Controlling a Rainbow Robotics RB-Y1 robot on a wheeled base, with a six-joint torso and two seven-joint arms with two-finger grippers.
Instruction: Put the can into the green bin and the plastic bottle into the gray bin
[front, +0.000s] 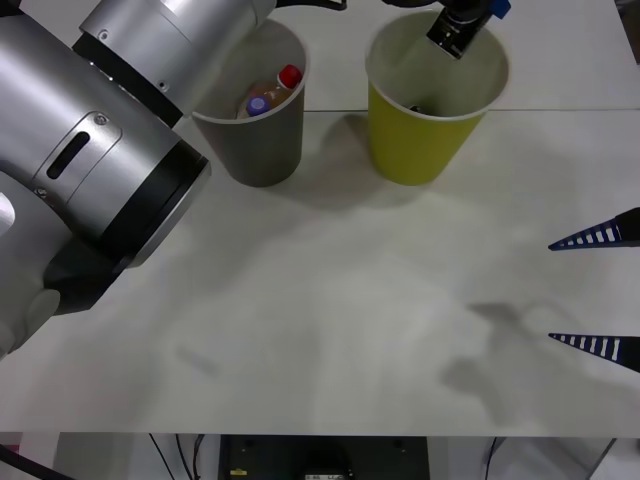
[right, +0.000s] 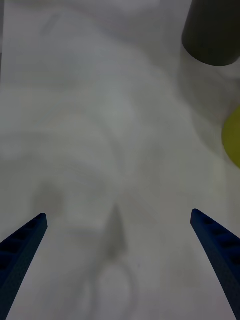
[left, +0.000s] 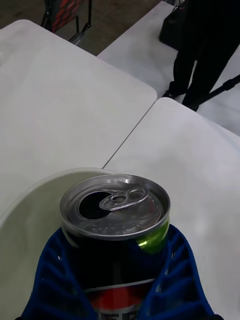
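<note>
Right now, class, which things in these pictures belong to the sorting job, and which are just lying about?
Job:
can, held in the left claw above the green bin
gray bin, with bottles inside
right claw, open, waiting over the table

Lying about:
second table beyond
a person's legs

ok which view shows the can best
The left wrist view: the can sits close up in the left end effector, open top and pull tab clear. The front view has it small and dark over the green bin. The right wrist view faces bare table.
</note>
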